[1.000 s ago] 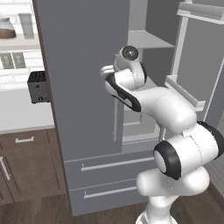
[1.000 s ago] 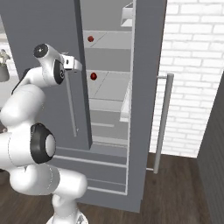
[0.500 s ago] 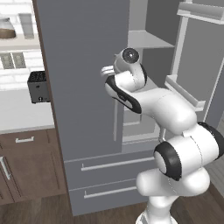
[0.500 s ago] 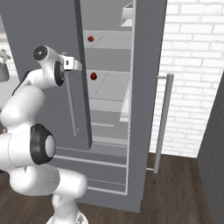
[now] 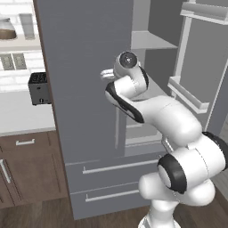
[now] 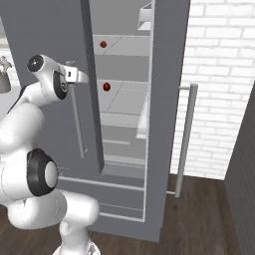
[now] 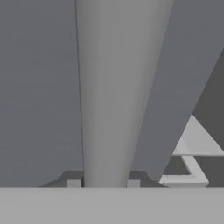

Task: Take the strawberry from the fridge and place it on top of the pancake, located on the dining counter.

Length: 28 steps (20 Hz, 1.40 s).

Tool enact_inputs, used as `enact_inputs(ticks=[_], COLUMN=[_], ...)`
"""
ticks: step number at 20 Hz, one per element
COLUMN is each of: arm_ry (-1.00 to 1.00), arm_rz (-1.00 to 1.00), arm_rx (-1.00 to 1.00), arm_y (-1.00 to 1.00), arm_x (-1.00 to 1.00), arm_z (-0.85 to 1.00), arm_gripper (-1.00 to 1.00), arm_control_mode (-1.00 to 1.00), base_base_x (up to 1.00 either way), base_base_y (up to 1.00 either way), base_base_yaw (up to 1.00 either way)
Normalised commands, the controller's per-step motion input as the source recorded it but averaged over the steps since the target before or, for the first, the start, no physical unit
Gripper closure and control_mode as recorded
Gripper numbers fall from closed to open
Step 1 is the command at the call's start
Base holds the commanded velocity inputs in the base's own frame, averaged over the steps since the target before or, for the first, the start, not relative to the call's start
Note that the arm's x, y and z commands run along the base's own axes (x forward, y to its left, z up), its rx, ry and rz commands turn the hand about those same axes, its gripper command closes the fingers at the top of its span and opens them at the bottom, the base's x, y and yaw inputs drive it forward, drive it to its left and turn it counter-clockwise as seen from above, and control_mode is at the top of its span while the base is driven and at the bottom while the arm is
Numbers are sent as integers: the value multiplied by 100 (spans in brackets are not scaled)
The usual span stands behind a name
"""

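Matte grey fridge, seemingly red strawberry

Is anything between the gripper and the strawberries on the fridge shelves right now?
Yes. The left door, only partly open, stands between the gripper, shut on its bar handle, and the two strawberries on the shelves behind it.

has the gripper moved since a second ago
Yes. In the right base view the gripper has shifted slightly left with the fridge door, still shut on the door handle; the strawberry stays shelved.

A kitchen: fridge, wood cabinets, toaster on counter.
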Motion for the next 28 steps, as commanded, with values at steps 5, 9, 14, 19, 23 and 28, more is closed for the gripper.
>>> enact_inputs(ticks=[5,9,14,19,23,28], arm_ry=[0,0,3,2,0,-6], arm_rz=[-14,-10,-11,-7,-10,-13], arm_rx=[-1,-10,-8,-6,-1,0], arm_y=[36,47,65,66,41,22], arm_x=[-92,-100,-83,-55,-23,-12], arm_z=[-13,0,-11,-8,-11,-7], arm_gripper=[100,100,100,-100,-100,-100], arm_control_mode=[-100,-100,-100,-100,-100,-100], base_base_x=[0,0,0,0,0,0], base_base_y=[0,0,0,0,0,0], base_base_yaw=[0,0,0,0,0,0])
